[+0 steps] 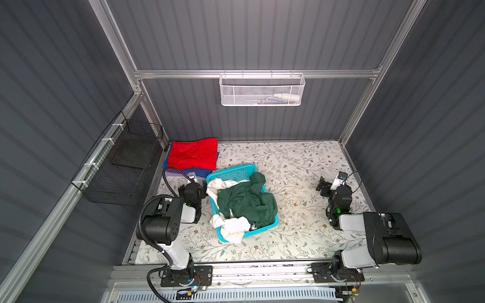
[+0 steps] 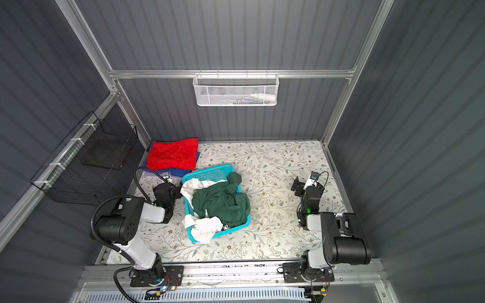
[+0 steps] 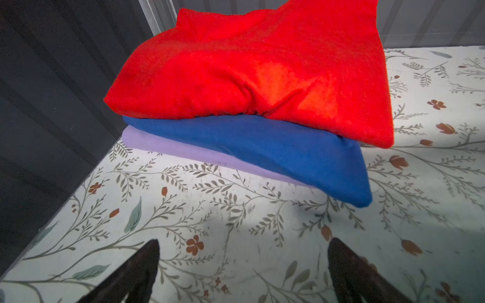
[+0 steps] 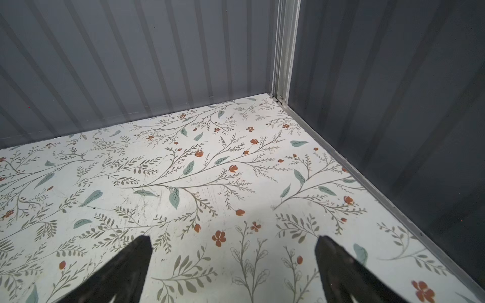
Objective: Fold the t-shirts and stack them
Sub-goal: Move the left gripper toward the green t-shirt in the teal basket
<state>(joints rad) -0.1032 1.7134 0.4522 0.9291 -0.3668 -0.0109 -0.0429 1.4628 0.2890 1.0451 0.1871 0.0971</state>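
I have both arms bent at the elbow, with the forearms reaching forward and low. My left arm carries the left gripper angled downward, jaws spread wide. My right arm mirrors it, and the right gripper is just as wide, gripping nothing.

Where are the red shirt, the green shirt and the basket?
red shirt [image 1: 193, 154]: in a top view, its flat middle.
green shirt [image 1: 246, 202]: in a top view, its crumpled middle.
basket [image 1: 231, 173]: in a top view, its bare far wall.
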